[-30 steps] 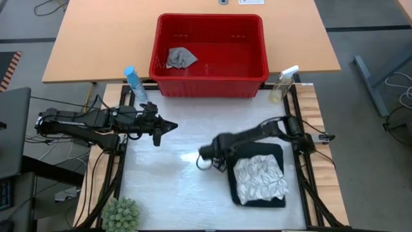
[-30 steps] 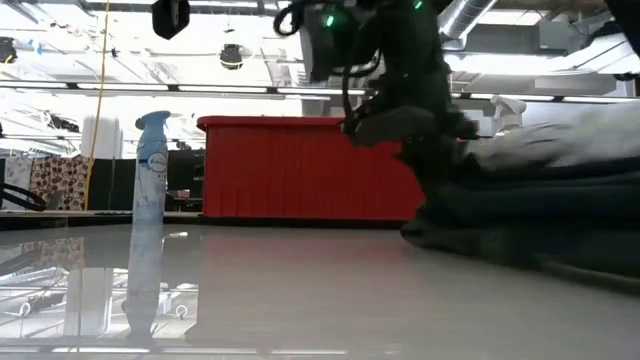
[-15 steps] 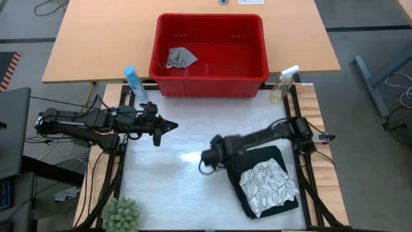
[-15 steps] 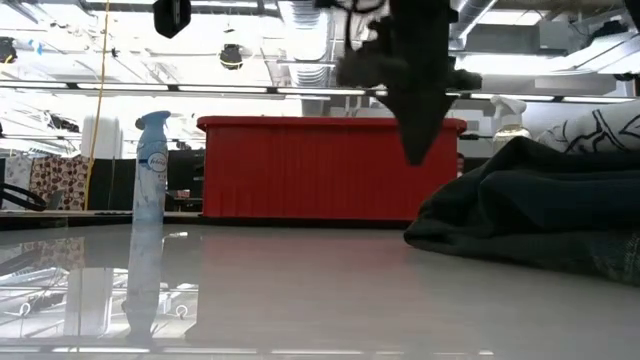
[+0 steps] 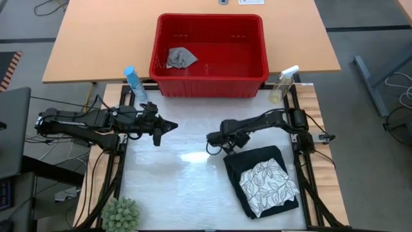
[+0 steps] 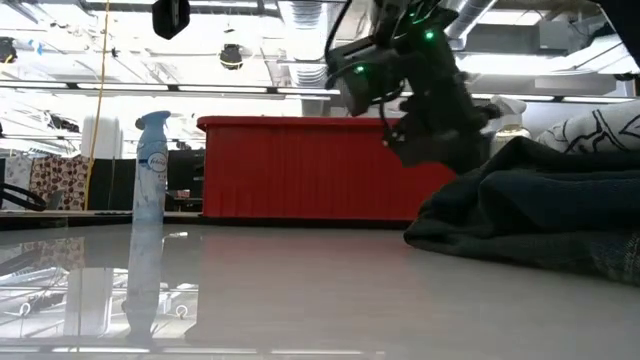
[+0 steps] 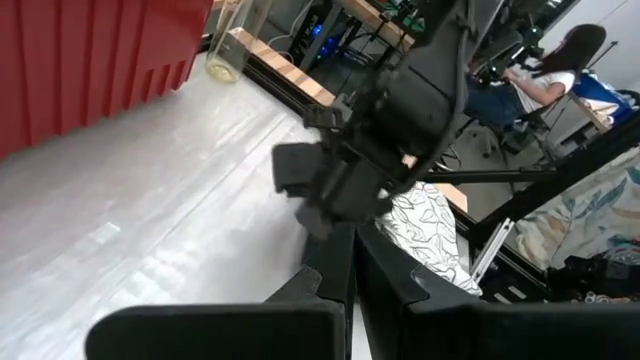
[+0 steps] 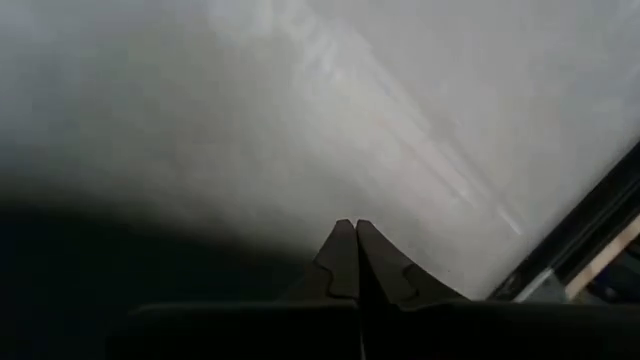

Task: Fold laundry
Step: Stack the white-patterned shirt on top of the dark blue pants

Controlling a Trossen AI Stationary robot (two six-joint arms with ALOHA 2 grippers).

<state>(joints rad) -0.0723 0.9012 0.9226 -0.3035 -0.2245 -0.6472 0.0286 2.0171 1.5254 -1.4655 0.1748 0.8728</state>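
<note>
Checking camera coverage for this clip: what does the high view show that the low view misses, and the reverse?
Only the high view shows the small grey cloth inside the red plastic basket, the shut left gripper, and the green plant. Only the low view shows the ceiling pipes of the room behind. Both show the blue spray bottle, the shut right gripper, and the folded dark denim jeans under the white leaf-print cloth.

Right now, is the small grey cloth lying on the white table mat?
No, the small grey cloth lies inside the red plastic basket, beyond the mat.
</note>
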